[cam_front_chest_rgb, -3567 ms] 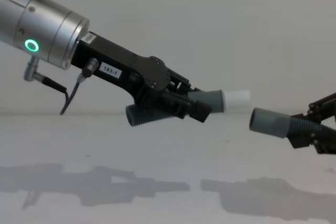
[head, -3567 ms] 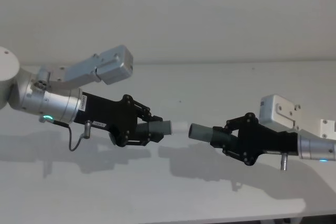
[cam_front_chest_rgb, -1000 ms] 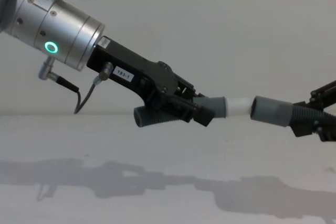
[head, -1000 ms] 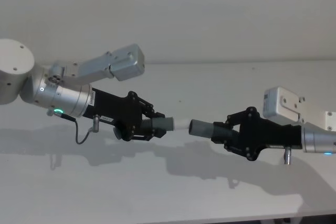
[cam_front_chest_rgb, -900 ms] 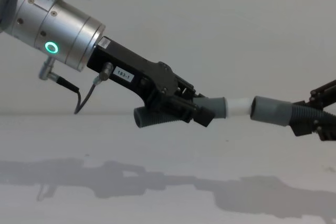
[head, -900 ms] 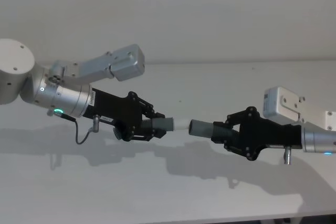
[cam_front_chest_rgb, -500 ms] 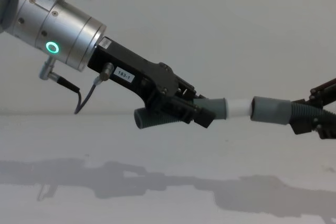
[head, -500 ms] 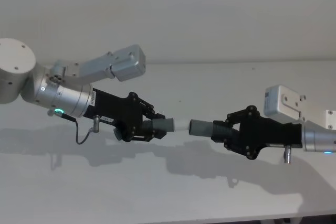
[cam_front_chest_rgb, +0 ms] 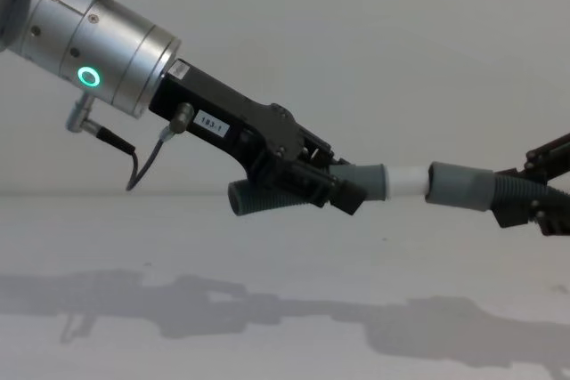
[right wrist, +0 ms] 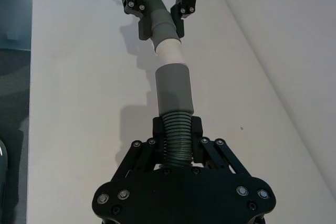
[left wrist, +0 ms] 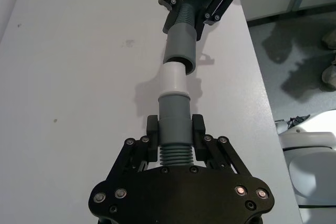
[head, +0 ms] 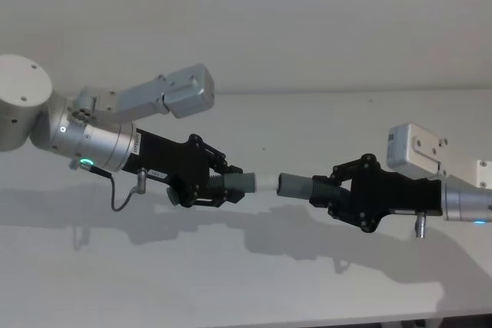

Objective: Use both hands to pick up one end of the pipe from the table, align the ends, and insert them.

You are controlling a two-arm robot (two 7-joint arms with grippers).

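Your left gripper (head: 217,187) is clamped on the smooth grey collar of the left pipe (head: 231,183), fingers closed against it on both sides. It holds that piece in the air above the table (head: 246,282), pointing toward the middle of the scene. In the left wrist view you can see the fingers (left wrist: 153,127) pressing the smooth grey collar just ahead of the ribs, with the white tip (left wrist: 174,78) sticking out past it.

Your right gripper (head: 336,191) is closed the same way on the ribbed part of the right pipe (head: 304,186), also lifted off the table and aimed back at the left one. In the right wrist view its fingers (right wrist: 158,128) squeeze the ribs right behind the socket (right wrist: 174,87).

The two ends meet between the grippers. From the chest view the white tip (cam_front_chest_rgb: 408,181) runs straight up to the mouth of the socket (cam_front_chest_rgb: 459,186), and the two pieces look nearly in line. In the left wrist view the tip reaches the socket's rim (left wrist: 179,62); most of the white still shows outside it, and you cannot tell from these views whether any of it is inside yet.

The loose back end of the left pipe bends down under the left gripper (cam_front_chest_rgb: 258,197). Both arms cast long shadows on the table below.
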